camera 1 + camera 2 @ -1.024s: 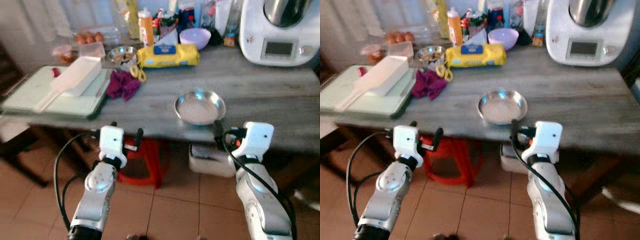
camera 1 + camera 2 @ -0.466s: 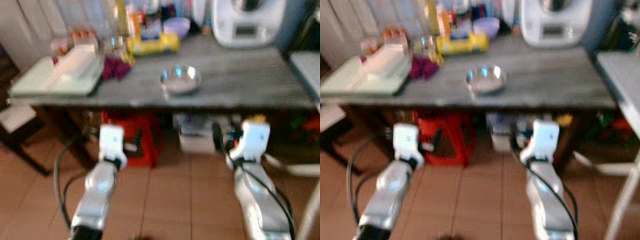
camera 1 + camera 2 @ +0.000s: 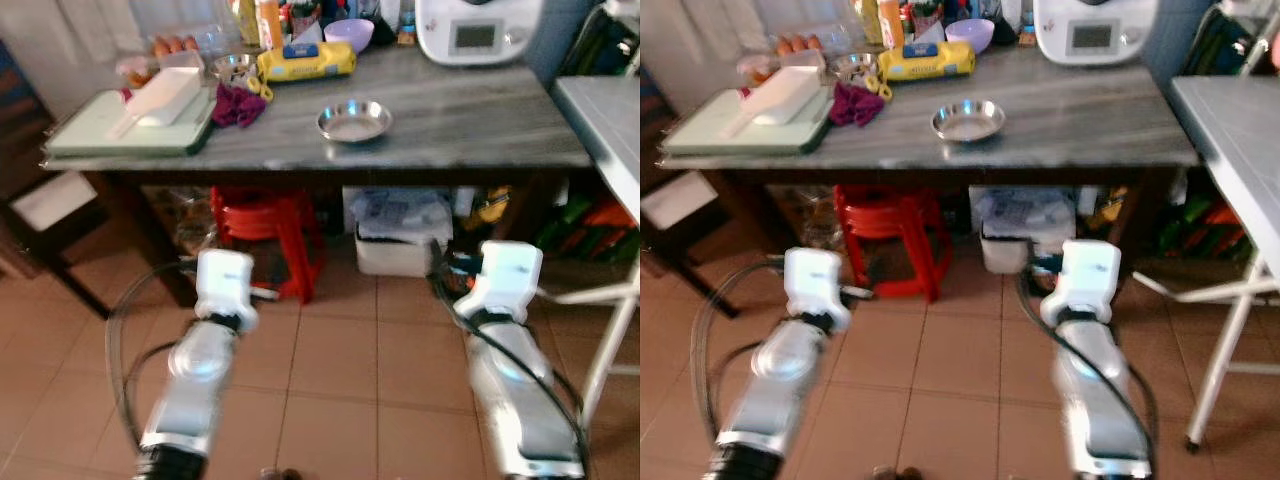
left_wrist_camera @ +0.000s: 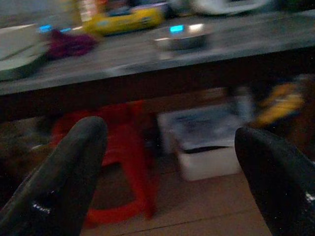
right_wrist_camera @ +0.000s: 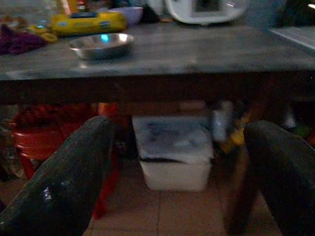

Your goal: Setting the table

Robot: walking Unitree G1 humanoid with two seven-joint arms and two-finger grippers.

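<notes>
The grey wooden surface (image 3: 470, 120) stands ahead of the robot, and a shallow steel bowl (image 3: 354, 121) sits on it near the front edge, well apart from both arms; behind it lie a yellow packet (image 3: 306, 61), a purple cloth (image 3: 236, 104) and a lilac bowl (image 3: 349, 33), with a white kitchen machine (image 3: 478, 27) at the back right; a pale green tray (image 3: 120, 135) carrying a white container (image 3: 165, 93) takes up the left end. Under the surface stand a red stool (image 3: 268, 232) and a white lidded box (image 3: 402, 230) on the tiled floor (image 3: 350, 400). The left end effector (image 4: 172, 162) hangs low in front of the stool, its two black fingers spread wide apart and holding nothing; the right end effector (image 5: 179, 167) is likewise low (facing the white box), fingers wide apart and empty.
</notes>
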